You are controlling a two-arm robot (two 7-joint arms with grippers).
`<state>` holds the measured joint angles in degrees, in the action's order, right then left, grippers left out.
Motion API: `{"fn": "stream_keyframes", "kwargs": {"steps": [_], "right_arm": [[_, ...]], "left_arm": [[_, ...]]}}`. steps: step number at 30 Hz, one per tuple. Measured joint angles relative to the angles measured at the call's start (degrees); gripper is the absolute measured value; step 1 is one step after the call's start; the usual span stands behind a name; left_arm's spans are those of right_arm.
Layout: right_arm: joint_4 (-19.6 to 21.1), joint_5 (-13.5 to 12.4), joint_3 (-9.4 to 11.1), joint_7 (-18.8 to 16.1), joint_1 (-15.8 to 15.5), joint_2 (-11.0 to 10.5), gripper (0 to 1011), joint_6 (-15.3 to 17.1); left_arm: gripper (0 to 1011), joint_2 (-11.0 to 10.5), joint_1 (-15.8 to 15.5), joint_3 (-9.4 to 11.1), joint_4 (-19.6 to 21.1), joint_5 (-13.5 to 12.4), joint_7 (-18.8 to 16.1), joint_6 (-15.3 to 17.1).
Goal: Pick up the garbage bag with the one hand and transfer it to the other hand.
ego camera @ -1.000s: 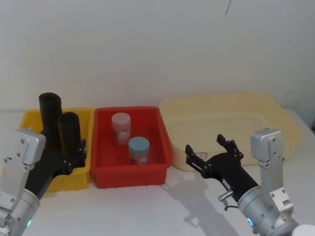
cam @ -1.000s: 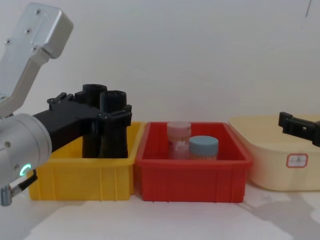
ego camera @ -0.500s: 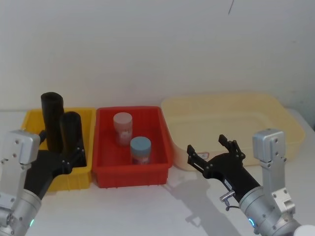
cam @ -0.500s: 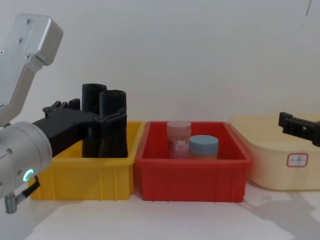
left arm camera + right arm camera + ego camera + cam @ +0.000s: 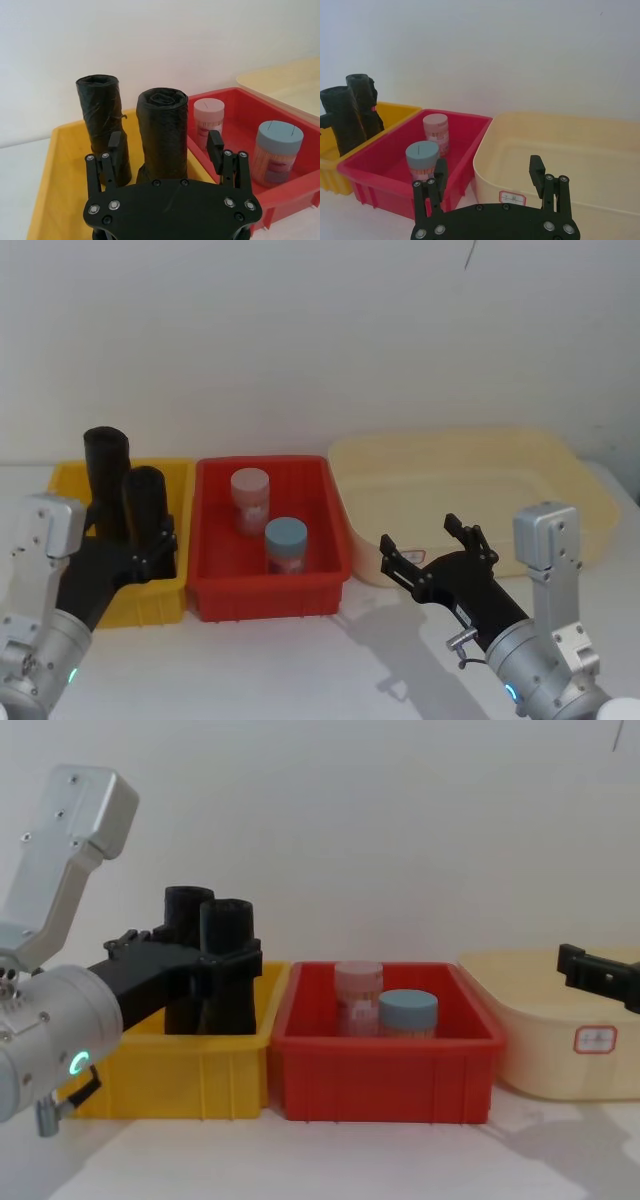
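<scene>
L pincer (image 5: pixel 165 141) spread astride garbage bag (image 5: pixel 162 117) upright in yellow bin (image 5: pixel 155 602); R pincer (image 5: pixel 418 533) spread, right front of bench (image 5: pixel 300 670).

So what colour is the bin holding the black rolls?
The bin is yellow, clearest in the chest view.

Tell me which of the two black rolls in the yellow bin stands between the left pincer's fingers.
The smooth front roll, flanked by the open left pincer. The rear roll, with a small side flap, stands outside the fingers.
</scene>
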<state>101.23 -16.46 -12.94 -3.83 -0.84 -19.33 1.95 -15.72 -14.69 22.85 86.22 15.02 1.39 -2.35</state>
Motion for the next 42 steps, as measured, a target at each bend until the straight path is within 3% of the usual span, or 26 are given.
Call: {"fn": "stream_keyframes", "kwargs": {"steps": [20,31,32,34,36,42], "right_arm": [[0.0,0.0,0.0,0.0,0.0,0.0,1000,0.0],[0.0,0.0,0.0,0.0,0.0,0.0,1000,0.0],[0.0,0.0,0.0,0.0,0.0,0.0,1000,0.0],[0.0,0.0,0.0,0.0,0.0,0.0,1000,0.0],[0.0,0.0,0.0,0.0,0.0,0.0,1000,0.0],[0.0,0.0,0.0,0.0,0.0,0.0,1000,0.0]], "left_arm": [[984,2.9,-5.6,0.3,-8.3,1.4,5.7,-2.1],[711,4.0,-7.1,-0.3,-10.5,1.6,6.7,-3.3],[645,4.1,-7.2,-0.4,-10.6,1.6,6.8,-3.5],[628,4.2,-7.2,-0.5,-10.7,1.5,6.9,-3.6],[532,4.2,-7.3,-0.5,-10.7,1.5,7.0,-3.7],[468,4.3,-7.4,-0.7,-10.2,0.9,7.0,-3.4]]}}
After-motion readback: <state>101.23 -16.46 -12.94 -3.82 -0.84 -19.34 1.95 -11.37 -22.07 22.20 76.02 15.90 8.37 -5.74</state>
